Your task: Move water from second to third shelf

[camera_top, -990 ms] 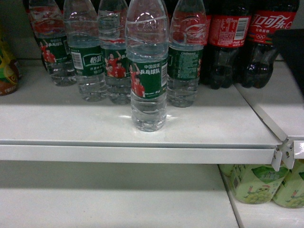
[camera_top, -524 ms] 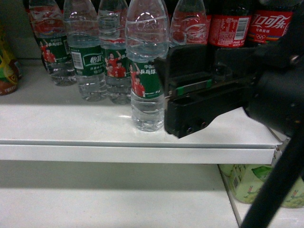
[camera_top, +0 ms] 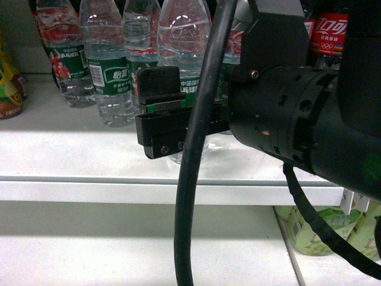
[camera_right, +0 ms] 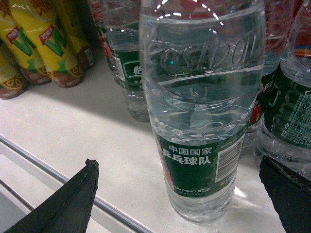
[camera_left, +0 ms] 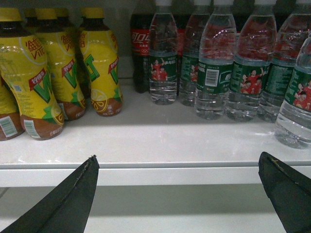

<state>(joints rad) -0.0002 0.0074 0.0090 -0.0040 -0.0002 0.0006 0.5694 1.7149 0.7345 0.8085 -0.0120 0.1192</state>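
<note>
Looking from the head view, the right end effector (camera_top: 159,113) reaches across the middle at label height of the clear ribbed plastic water bottle with the green wrap label (camera_top: 184,36), which stands upright on the white metal shelf (camera_top: 71,155), nearest the front edge of its row. The arm's dark body and a thick black cable (camera_top: 196,179) hide the bottle's lower half, so contact cannot be judged here. The bare white shelf below (camera_top: 89,250) looks like open room for setting down.

From the left wrist view, the left end effector (camera_left: 180,194) hangs released, in front of the shelf edge, well left of the target; yellow juice bottles (camera_left: 97,58) stand far left.

From the right wrist view, the bottle (camera_right: 199,121) stands centred between the spread fingertips (camera_right: 77,194), its long axis vertical. Jaws are apart, grasping nothing. The right arm is clearly nearer. Neighbouring bottles crowd close behind and right, so closing needs care.
</note>
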